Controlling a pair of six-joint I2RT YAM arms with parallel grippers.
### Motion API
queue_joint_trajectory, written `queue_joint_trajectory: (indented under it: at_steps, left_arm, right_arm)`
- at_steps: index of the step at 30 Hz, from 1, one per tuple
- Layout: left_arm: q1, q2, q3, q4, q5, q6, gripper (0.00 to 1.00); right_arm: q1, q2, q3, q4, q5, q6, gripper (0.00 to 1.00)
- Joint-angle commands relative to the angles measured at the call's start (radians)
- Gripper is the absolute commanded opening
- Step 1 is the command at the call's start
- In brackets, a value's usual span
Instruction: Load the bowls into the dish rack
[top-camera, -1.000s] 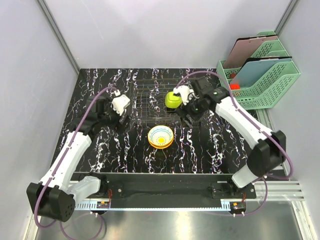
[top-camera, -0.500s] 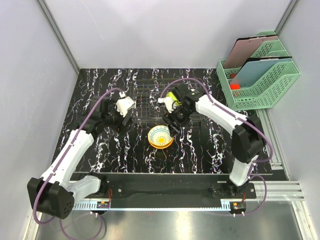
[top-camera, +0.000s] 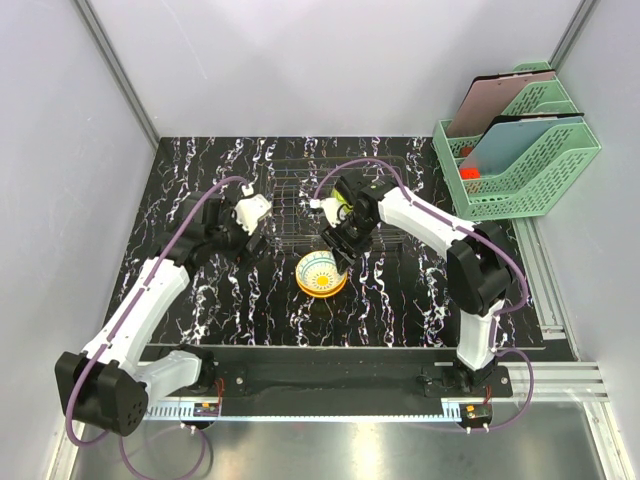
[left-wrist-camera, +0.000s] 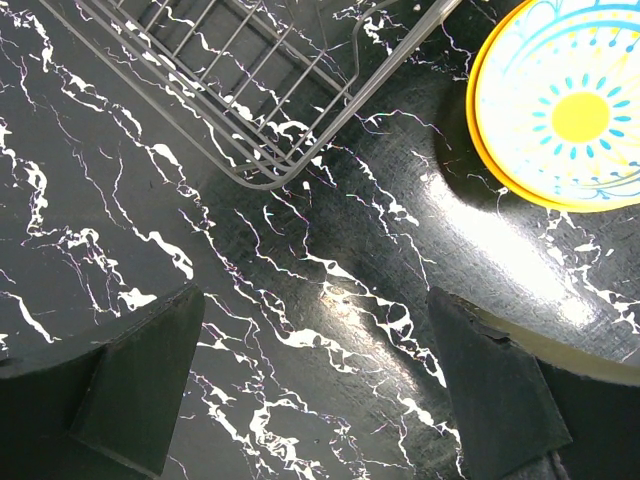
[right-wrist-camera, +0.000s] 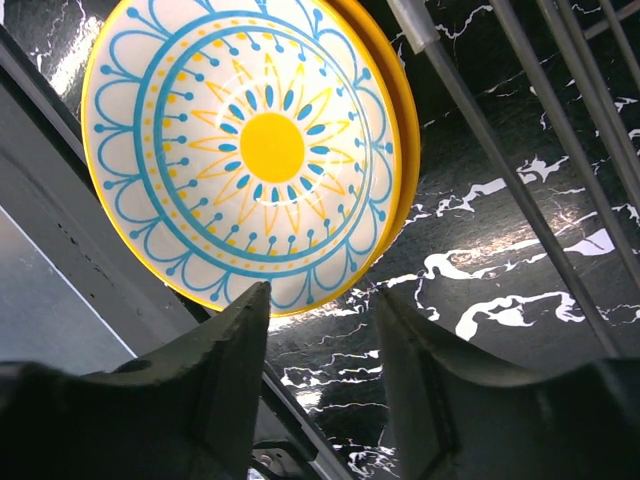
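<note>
A yellow-rimmed bowl with a white, blue and yellow patterned inside (top-camera: 321, 274) sits upright on the black marbled table, just in front of the wire dish rack (top-camera: 300, 200). My right gripper (top-camera: 338, 250) hangs open and empty over the bowl's far edge; in the right wrist view the bowl (right-wrist-camera: 250, 150) lies just beyond my gripper (right-wrist-camera: 325, 345). A sliver of a lime green bowl (top-camera: 342, 202) shows in the rack, behind my right wrist. My left gripper (top-camera: 255, 235) is open and empty by the rack's front left corner (left-wrist-camera: 270, 170), with the bowl (left-wrist-camera: 570, 110) to its right. Other bowls are out of view.
Green mesh file trays (top-camera: 520, 150) holding boards and a small red thing (top-camera: 468, 172) stand at the back right, off the table mat. Grey walls close in the left, back and right. The rack's wires (right-wrist-camera: 520, 150) run close beside my right gripper.
My right gripper has swung left and toward the front, from the lime green bowl in the rack to above the patterned bowl. My left gripper has shifted slightly right toward the rack.
</note>
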Motion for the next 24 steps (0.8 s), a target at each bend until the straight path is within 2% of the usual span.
queue_joint_trajectory:
  at_steps: [1, 10, 14, 17, 18, 21, 24]
  left_arm:
    - [-0.008, -0.003, 0.008, 0.042, -0.017, 0.016, 0.99]
    - [-0.016, 0.011, 0.014, 0.047, -0.022, 0.021, 0.99]
    - [-0.016, 0.012, 0.012, 0.044, -0.024, 0.022, 0.99]
    - [-0.019, 0.02, 0.012, 0.044, -0.025, 0.028, 0.99]
    - [-0.017, 0.025, 0.015, 0.046, -0.025, 0.028, 0.99]
    - [-0.023, 0.04, 0.025, 0.046, -0.02, 0.03, 0.99]
    - [-0.027, 0.06, 0.043, 0.046, 0.007, 0.018, 0.99]
  right_arm:
    - [0.002, 0.015, 0.033, -0.011, -0.025, 0.011, 0.5]
    - [0.018, 0.042, 0.04, -0.009, -0.031, 0.019, 0.44]
    - [0.018, 0.047, 0.052, -0.009, -0.008, 0.025, 0.28]
    - [0.019, 0.044, 0.058, -0.009, 0.013, 0.03, 0.21]
    - [0.019, 0.039, 0.061, -0.008, 0.023, 0.031, 0.15]
    - [0.018, 0.025, 0.066, -0.008, 0.047, 0.03, 0.09]
    - [0.019, 0.01, 0.073, -0.008, 0.07, 0.024, 0.08]
